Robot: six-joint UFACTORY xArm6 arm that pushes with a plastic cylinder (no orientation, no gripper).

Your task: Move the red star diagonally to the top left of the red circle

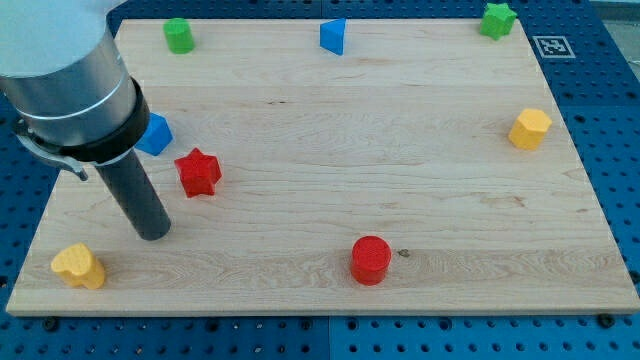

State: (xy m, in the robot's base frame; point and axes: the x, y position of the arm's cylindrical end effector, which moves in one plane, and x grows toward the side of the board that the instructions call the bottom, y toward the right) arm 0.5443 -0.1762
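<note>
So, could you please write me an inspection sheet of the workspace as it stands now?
Surface: wooden board, flat, on a blue pegboard.
Job's things: red star at the view's left; red circle at the bottom centre, apart from it.
Clutter: blue block beside the arm; blue block at top centre; green blocks at top left and top right; yellow blocks at right and bottom left.
Grippers: none; my tip sits below and left of the red star, not touching it.
Cables: nothing seen.
Surroundings: marker tag at top right.
</note>
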